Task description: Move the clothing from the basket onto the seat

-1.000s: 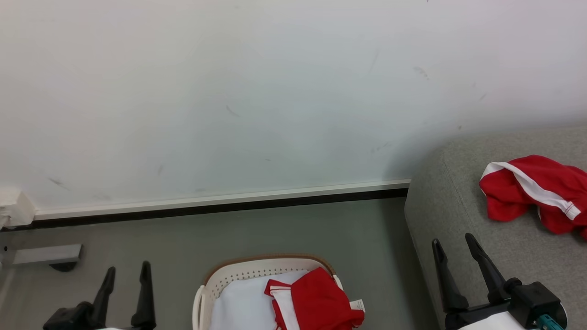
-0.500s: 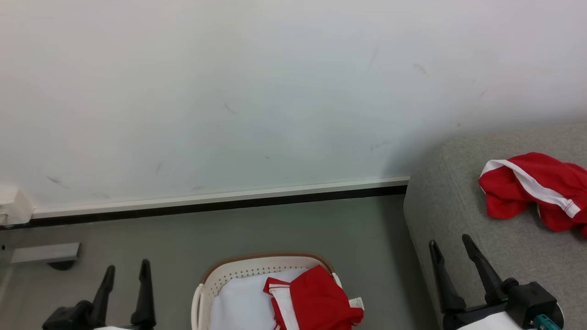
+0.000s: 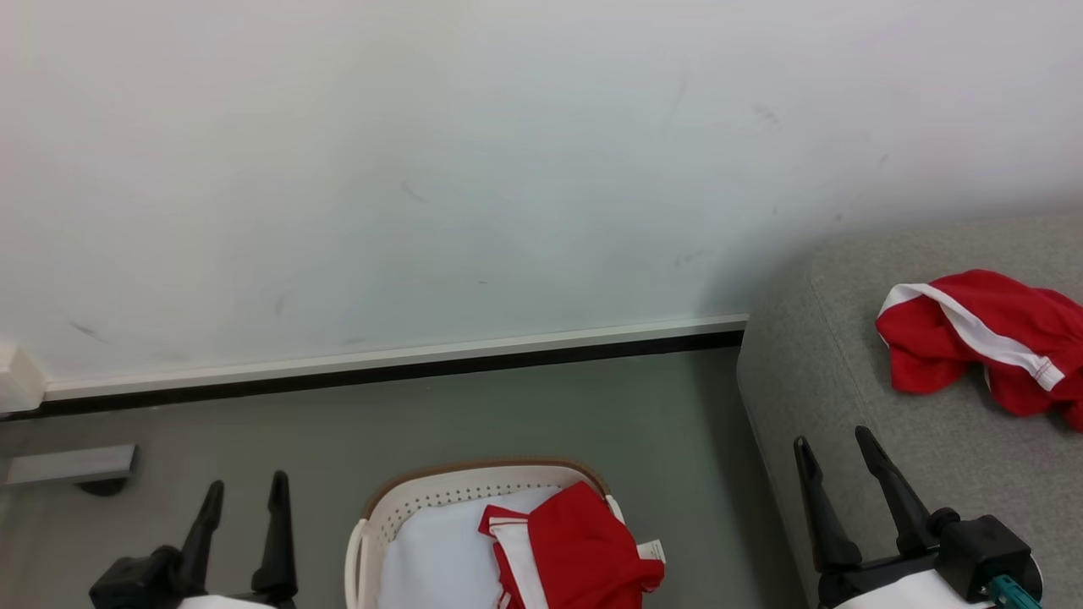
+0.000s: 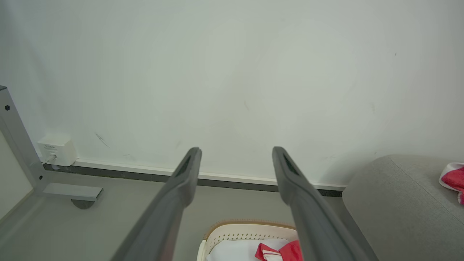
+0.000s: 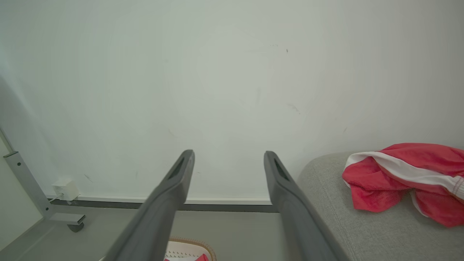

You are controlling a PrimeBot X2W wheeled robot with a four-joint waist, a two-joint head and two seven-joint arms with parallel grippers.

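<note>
One red garment with white bands (image 3: 571,550) lies in the cream basket (image 3: 398,512) at the bottom centre, on a white lining cloth (image 3: 431,562). A second red garment (image 3: 981,347) lies crumpled on the grey seat (image 3: 846,372) at the right; it is also in the right wrist view (image 5: 406,179). My left gripper (image 3: 244,491) is open to the left of the basket, holding nothing. My right gripper (image 3: 832,444) is open over the seat's front left corner, holding nothing. The left wrist view looks past the open fingers (image 4: 183,174) at the basket (image 4: 246,232) below.
A white wall with a dark-edged skirting (image 3: 398,364) runs behind the grey floor. A grey metal foot of a frame (image 3: 72,465) and a small white box (image 3: 17,381) sit at the far left by the wall.
The whole picture has shifted a little left and up, so the camera has moved. Both grippers stay open and the garments lie where they were.
</note>
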